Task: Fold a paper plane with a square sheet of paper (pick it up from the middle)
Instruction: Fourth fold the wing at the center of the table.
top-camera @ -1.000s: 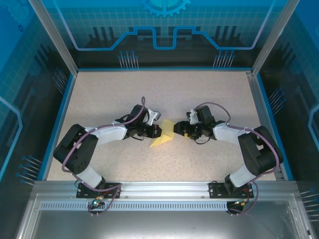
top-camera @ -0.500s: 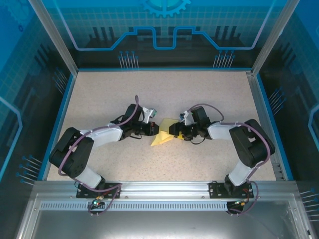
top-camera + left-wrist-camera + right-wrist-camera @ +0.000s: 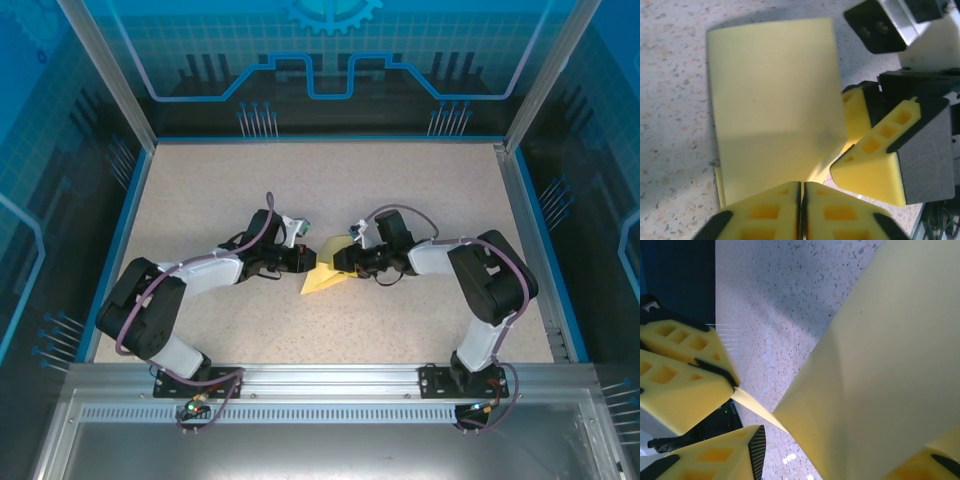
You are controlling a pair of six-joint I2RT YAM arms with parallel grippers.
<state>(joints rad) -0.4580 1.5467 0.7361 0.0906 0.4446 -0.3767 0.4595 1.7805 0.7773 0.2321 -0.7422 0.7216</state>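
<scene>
From the overhead camera I see both arms reaching in towards the middle of the speckled table (image 3: 420,190), their wrists almost nose to nose. The sheet of paper (image 3: 324,276) lies between them, pale yellow and partly lifted, its far end raised towards the claws and its near corner down on the table.

On the left wrist camera the left gripper (image 3: 801,189) has its yellow pads pressed together, with only a hairline seam between them, and the near edge of the sheet runs into that seam, so I read it as pinching the paper. The right wrist camera agrees: those same two pads meet at a point and a thin corner of paper comes out of them. A crease crosses the sheet (a second layer peeks out along its lower left edge, so it is already folded over once).

The right gripper (image 3: 339,262) has its jaws standing well apart. The sheet's other edge passes between its fingers (image 3: 875,167), filling the gap in its own wrist view, but I see no clamp on it. Whether the paper rests against one pad I cannot tell.
</scene>
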